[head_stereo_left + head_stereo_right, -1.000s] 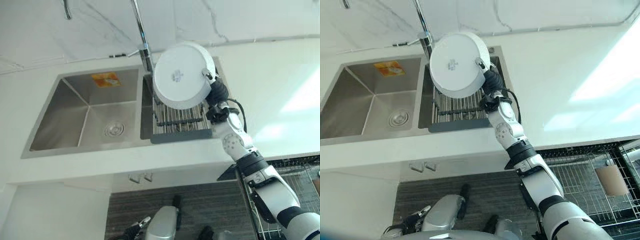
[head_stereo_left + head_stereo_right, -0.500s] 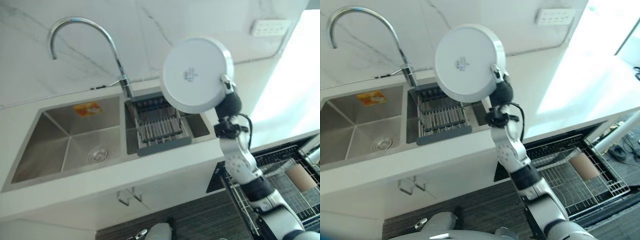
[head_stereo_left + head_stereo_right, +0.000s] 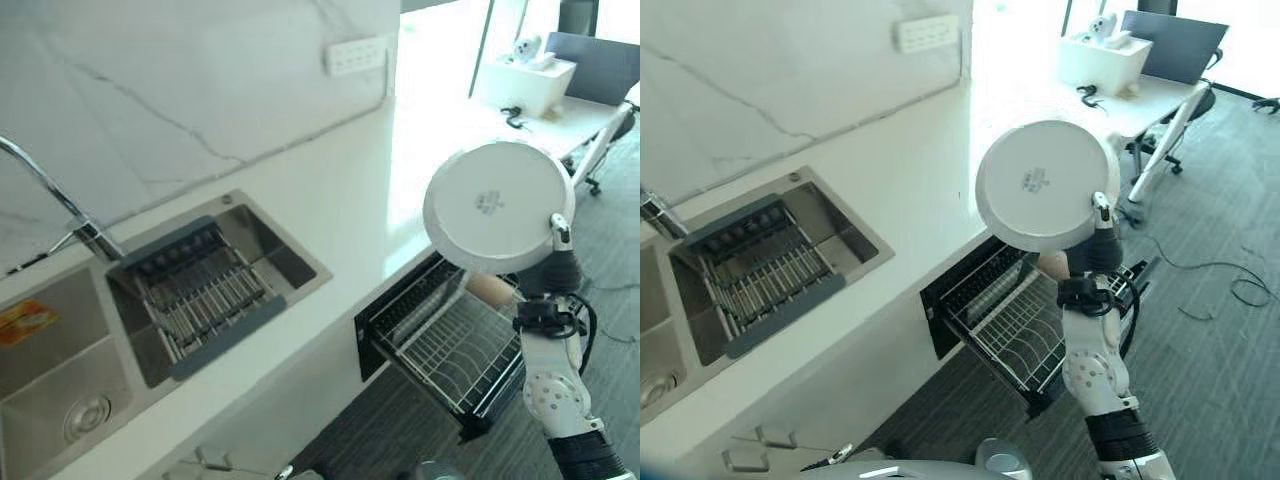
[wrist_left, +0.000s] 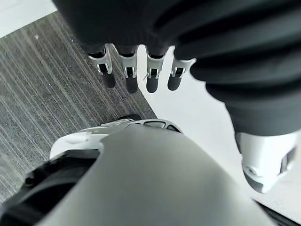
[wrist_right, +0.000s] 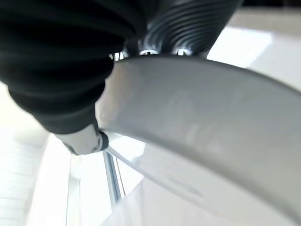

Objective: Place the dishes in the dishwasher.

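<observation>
Plate held upside down — underside toward the camera — right hand clamped on its rim.

The white plate, gripped at its rim by the right hand, now hangs over the pulled-out dishwasher rack past the counter's front edge, having been carried away from above the sink's drying rack.
</observation>
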